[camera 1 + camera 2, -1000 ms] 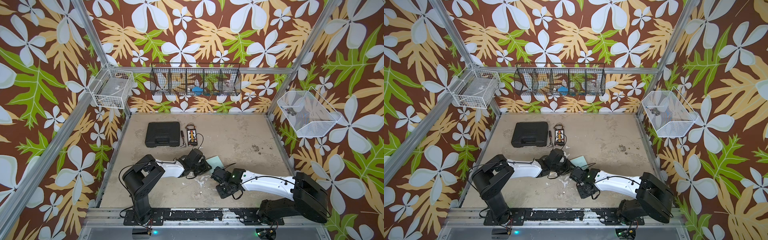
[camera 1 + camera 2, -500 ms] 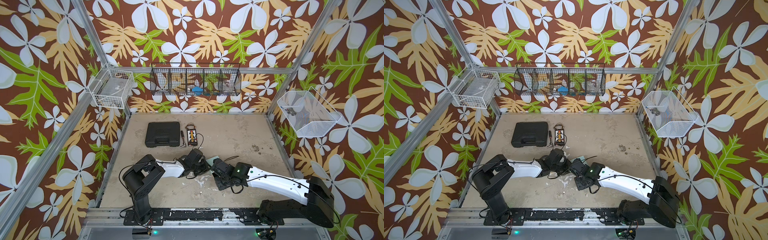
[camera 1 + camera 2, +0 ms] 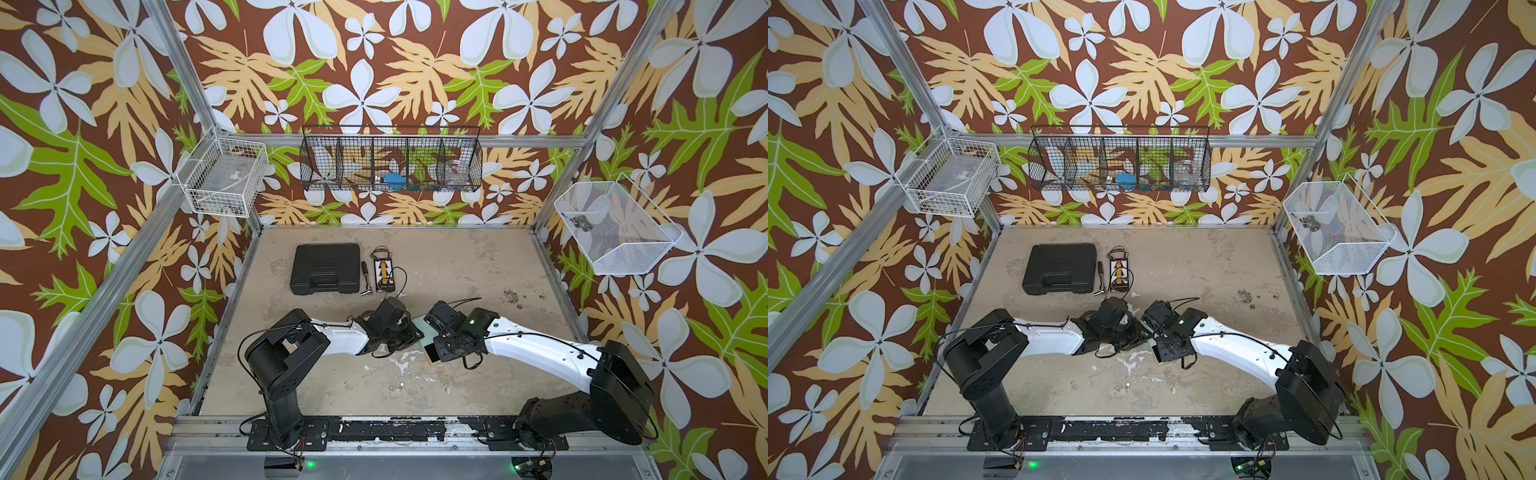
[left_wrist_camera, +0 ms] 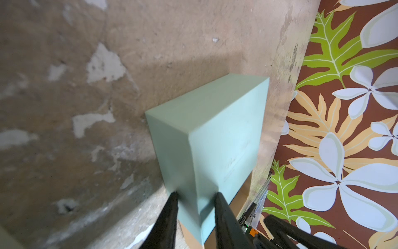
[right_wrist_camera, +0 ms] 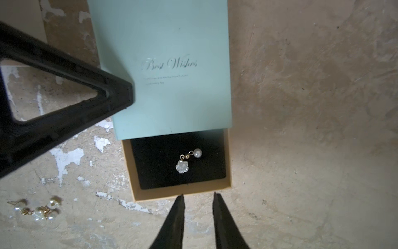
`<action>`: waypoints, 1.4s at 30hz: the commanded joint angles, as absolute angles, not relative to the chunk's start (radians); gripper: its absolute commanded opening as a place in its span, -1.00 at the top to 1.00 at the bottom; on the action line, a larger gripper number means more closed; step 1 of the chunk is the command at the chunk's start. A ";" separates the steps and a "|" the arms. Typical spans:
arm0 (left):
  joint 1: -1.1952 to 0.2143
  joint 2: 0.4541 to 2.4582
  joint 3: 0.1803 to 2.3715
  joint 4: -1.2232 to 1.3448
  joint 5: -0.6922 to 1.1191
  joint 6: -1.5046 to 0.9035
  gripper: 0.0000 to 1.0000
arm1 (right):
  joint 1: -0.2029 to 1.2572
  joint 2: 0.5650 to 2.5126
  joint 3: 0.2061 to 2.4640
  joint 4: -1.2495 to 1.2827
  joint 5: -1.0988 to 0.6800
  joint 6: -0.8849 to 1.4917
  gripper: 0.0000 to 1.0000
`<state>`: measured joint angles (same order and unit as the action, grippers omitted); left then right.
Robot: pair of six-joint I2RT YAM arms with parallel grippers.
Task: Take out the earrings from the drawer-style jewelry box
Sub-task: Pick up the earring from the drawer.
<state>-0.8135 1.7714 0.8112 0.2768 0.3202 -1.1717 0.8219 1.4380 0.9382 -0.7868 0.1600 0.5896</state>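
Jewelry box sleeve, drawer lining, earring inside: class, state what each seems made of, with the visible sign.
Sleeve: probably matte mint card; crisp edges, printed script. Drawer lining: seemingly black velvet or foam; dull, lightless. Earring: glossy pearl-like beads on gold-toned wire.

Drawer [image 5: 181, 193]: I see it part-way out of the sleeve [image 5: 168, 86], toward the near edge.
In drawer: one earring [image 5: 183, 166].
Table [image 5: 301, 129]: loose earrings [image 5: 41, 209] lie on it, before the drawer.
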 commanded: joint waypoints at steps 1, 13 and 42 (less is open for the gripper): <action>-0.813 1.768 0.807 0.240 0.311 -1.158 0.39 | 0.800 1.455 0.946 -0.753 0.162 0.573 0.46; -0.813 1.774 0.815 0.242 0.310 -1.157 0.39 | 0.768 1.524 0.976 -0.723 0.071 0.769 0.50; -0.813 1.772 0.813 0.247 0.310 -1.157 0.39 | 0.688 1.548 0.908 -0.641 -0.003 0.950 0.51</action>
